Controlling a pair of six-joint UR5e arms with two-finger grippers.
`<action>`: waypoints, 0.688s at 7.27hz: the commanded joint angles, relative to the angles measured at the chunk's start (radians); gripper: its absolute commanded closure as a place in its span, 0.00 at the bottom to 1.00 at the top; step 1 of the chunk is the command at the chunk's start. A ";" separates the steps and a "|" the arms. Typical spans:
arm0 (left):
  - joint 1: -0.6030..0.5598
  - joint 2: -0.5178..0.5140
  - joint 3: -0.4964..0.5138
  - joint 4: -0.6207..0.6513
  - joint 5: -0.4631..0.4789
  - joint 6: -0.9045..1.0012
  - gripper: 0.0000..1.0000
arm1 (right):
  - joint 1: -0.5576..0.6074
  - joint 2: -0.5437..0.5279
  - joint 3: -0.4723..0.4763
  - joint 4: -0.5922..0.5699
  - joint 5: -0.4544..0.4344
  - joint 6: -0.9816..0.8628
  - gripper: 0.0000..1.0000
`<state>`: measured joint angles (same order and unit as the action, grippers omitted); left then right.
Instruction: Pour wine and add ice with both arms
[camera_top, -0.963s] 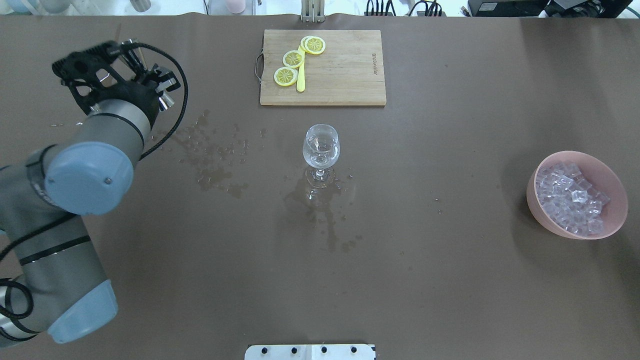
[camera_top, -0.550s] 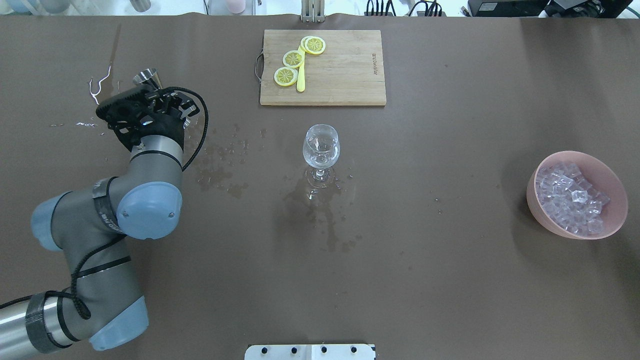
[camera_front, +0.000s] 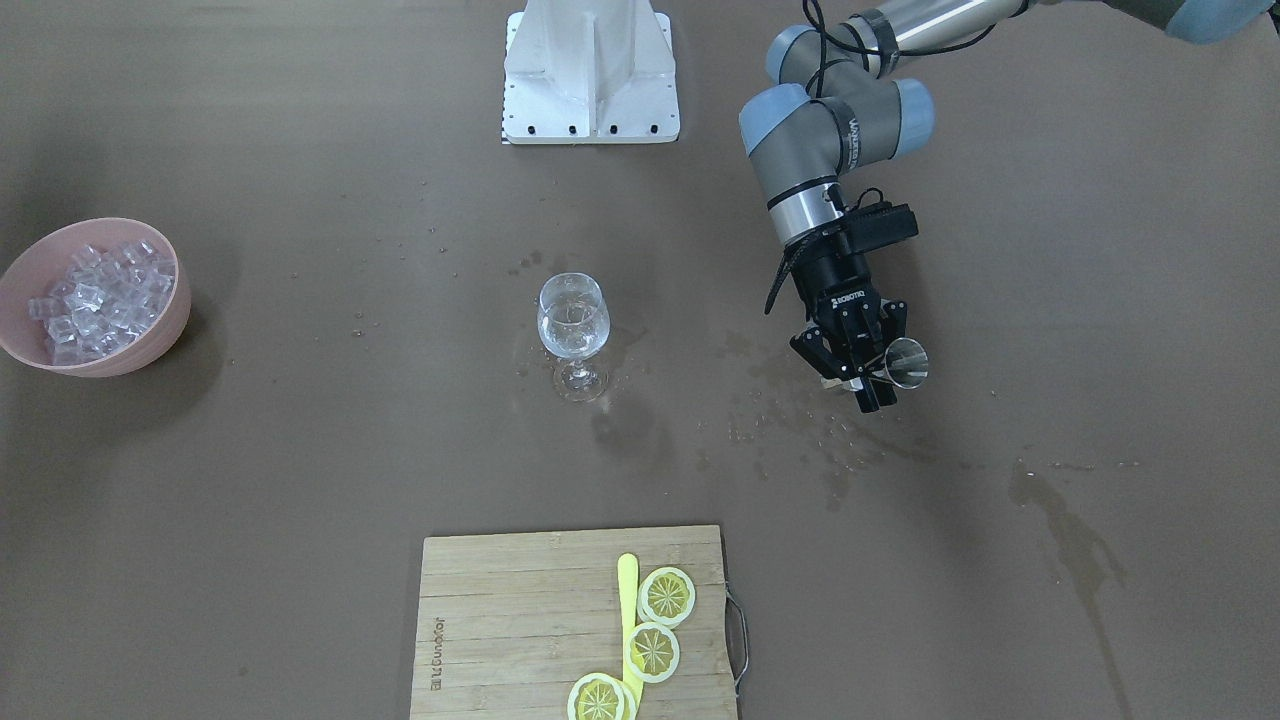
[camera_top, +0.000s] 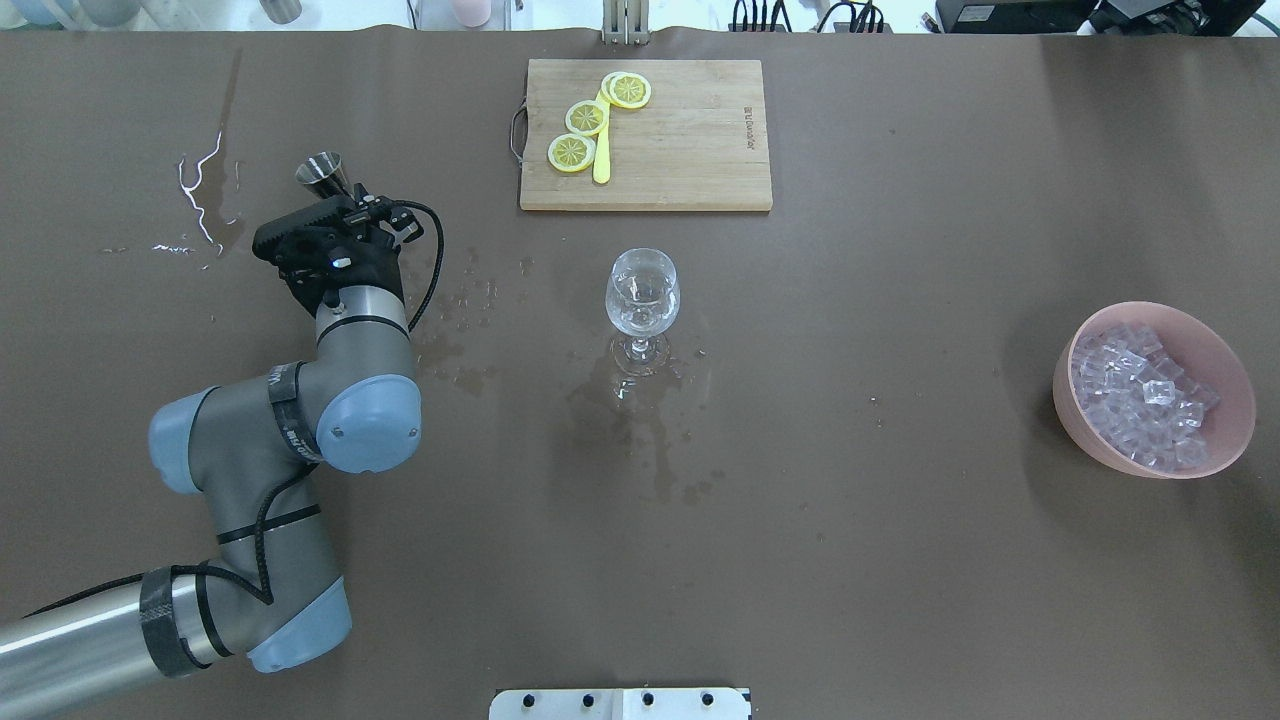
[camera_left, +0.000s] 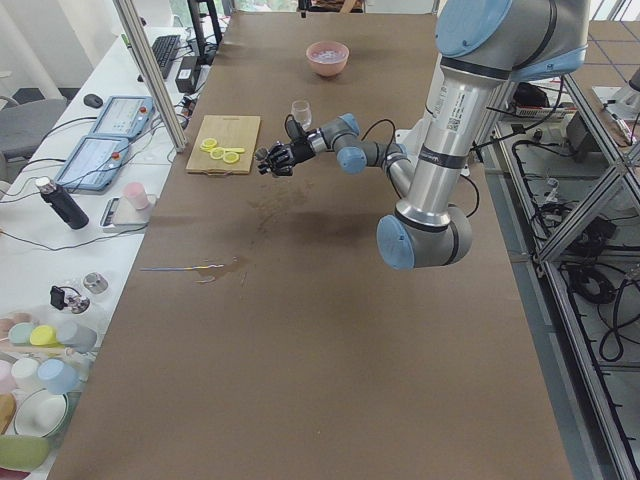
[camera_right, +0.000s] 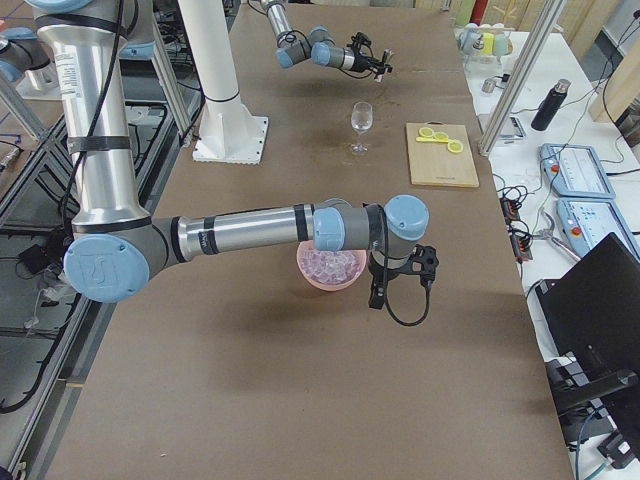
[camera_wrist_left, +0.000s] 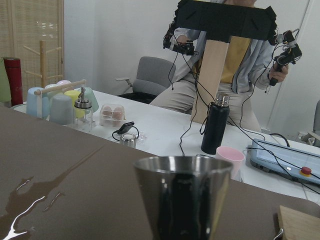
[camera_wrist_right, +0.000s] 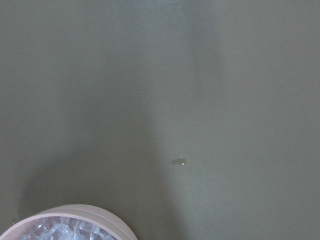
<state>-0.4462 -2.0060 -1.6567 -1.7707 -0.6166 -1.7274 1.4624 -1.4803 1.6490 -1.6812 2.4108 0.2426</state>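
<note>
My left gripper (camera_front: 862, 372) is shut on a small metal cup (camera_front: 906, 362), held above the table well to the left of the wine glass (camera_top: 642, 293). The cup (camera_wrist_left: 182, 200) fills the bottom of the left wrist view and sticks out past the wrist in the overhead view (camera_top: 322, 171). The glass (camera_front: 573, 325) stands upright at mid-table among wet spots. Clear wine lies spilled as a glinting streak (camera_top: 196, 190) on the table. The ice (camera_top: 1140, 393) fills a pink bowl (camera_top: 1075, 425) at the right. My right gripper (camera_right: 378, 296) hangs beside that bowl (camera_right: 304, 276); I cannot tell whether it is open or shut.
A wooden cutting board (camera_top: 680, 150) with lemon slices (camera_top: 586, 118) and a yellow knife lies at the far side behind the glass. The white base block (camera_front: 592, 75) sits at the near edge. A seated person (camera_wrist_left: 235, 60) and desk clutter lie beyond the table.
My left arm has come down toward the table, carrying the metal cup, and the wrist has turned. The spilled streak behind it is now uncovered.
</note>
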 joint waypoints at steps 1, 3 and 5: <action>0.003 -0.020 0.066 0.007 0.076 -0.053 1.00 | -0.001 0.000 0.002 0.000 0.001 0.010 0.00; 0.009 -0.022 0.128 0.008 0.144 -0.113 1.00 | -0.005 0.000 0.002 0.000 0.001 0.014 0.00; 0.023 -0.022 0.178 0.010 0.193 -0.149 1.00 | -0.007 0.002 0.002 0.000 0.001 0.014 0.00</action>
<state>-0.4312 -2.0274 -1.5113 -1.7624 -0.4546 -1.8530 1.4572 -1.4799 1.6505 -1.6812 2.4114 0.2559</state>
